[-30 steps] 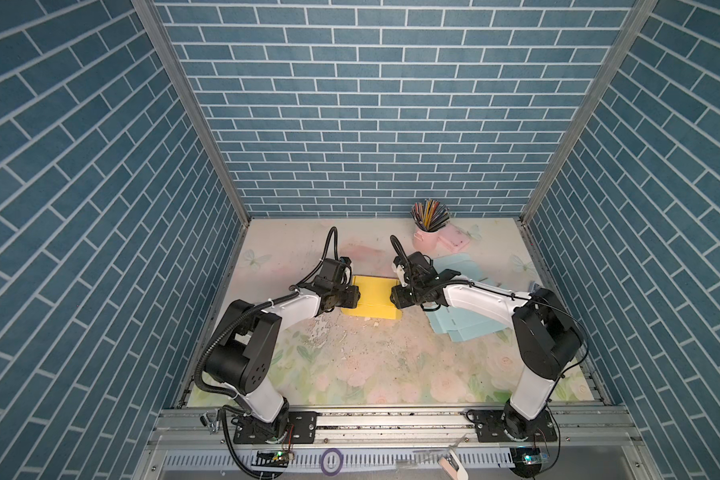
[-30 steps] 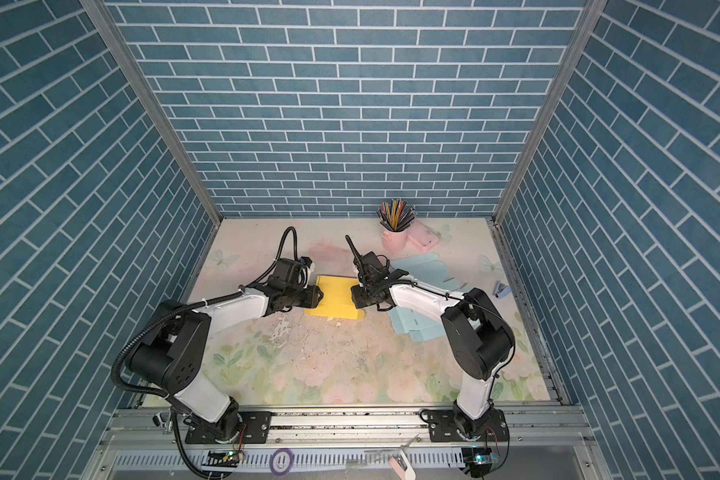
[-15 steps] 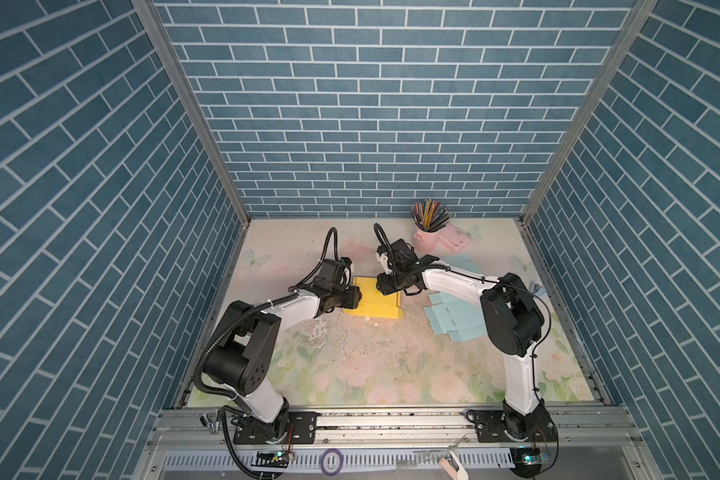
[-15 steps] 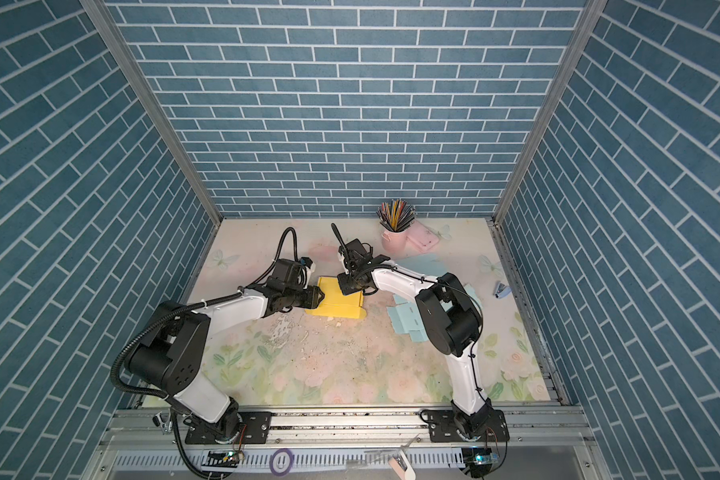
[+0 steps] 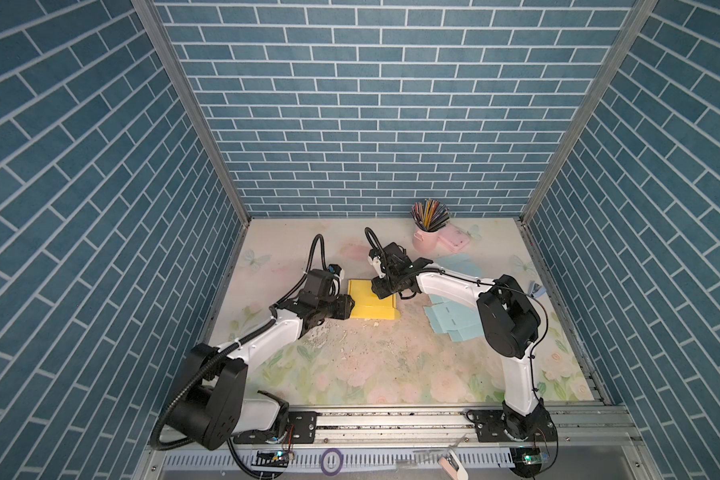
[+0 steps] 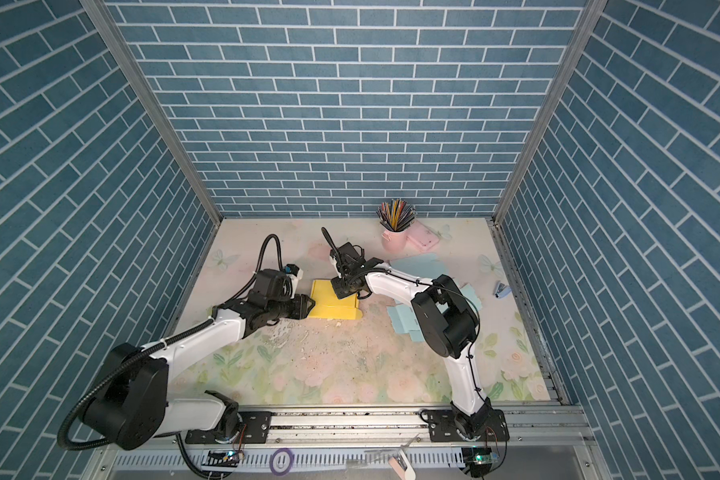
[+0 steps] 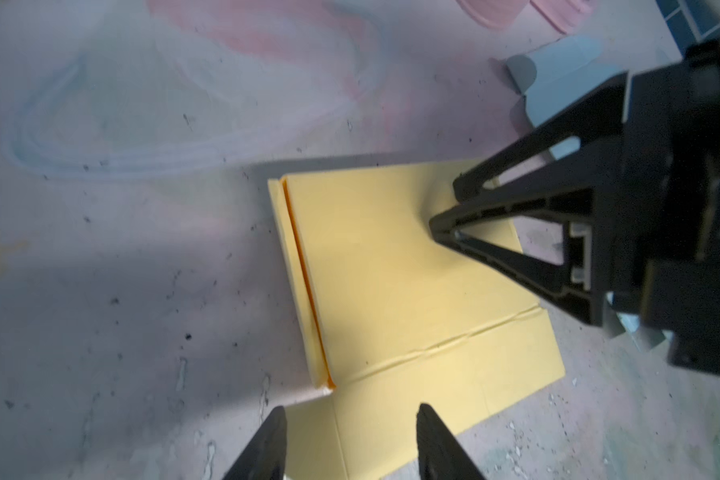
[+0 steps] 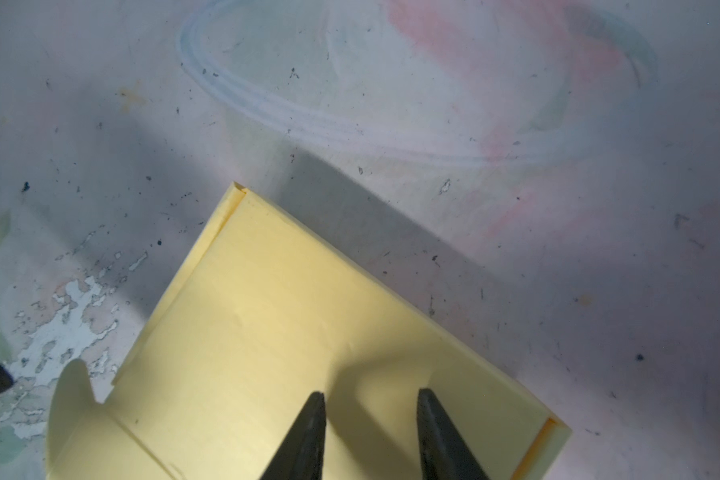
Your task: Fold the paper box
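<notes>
The partly folded yellow paper box (image 5: pixel 371 301) is lying mid-table (image 5: pixel 391 365) between both arms. The left gripper (image 7: pixel 350 409) is hovering at its edge and the right gripper (image 8: pixel 371 392) over its top panel, both with jaws apart.

Yellow box (image 5: pixel 371 308) on floral table (image 5: pixel 371 365)

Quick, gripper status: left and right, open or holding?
Left gripper: open, over the yellow paper box edge, holding nothing.
Right gripper: open, tips low over the box panel, holding nothing.
</notes>
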Available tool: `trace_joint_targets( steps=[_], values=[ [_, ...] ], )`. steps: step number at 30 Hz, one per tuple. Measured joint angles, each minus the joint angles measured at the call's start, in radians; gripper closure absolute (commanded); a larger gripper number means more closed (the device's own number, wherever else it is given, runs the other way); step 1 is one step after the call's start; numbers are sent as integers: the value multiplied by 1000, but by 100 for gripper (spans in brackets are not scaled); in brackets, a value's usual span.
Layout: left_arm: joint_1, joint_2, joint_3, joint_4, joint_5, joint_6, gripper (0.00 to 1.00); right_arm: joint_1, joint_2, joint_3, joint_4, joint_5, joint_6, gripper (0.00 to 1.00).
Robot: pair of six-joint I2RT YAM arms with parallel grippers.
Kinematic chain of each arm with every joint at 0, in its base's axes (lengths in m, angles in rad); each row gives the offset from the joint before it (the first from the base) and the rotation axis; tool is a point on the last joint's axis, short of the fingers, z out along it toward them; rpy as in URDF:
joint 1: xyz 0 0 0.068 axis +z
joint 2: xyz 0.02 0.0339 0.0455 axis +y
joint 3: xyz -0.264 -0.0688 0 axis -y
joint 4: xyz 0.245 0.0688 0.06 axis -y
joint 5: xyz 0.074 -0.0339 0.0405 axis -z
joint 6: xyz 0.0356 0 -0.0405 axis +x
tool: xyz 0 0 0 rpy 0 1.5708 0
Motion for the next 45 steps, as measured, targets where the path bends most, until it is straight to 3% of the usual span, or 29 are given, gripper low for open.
trace_joint_targets(
  steps=[17,45],
  values=[
    [-11,15,-91,36,19,-51,46,63,4,12,-36,73,-24,62],
    [-79,-34,-179,144,41,-185,54,79,7,12,-31,88,-14,62]
  ],
)
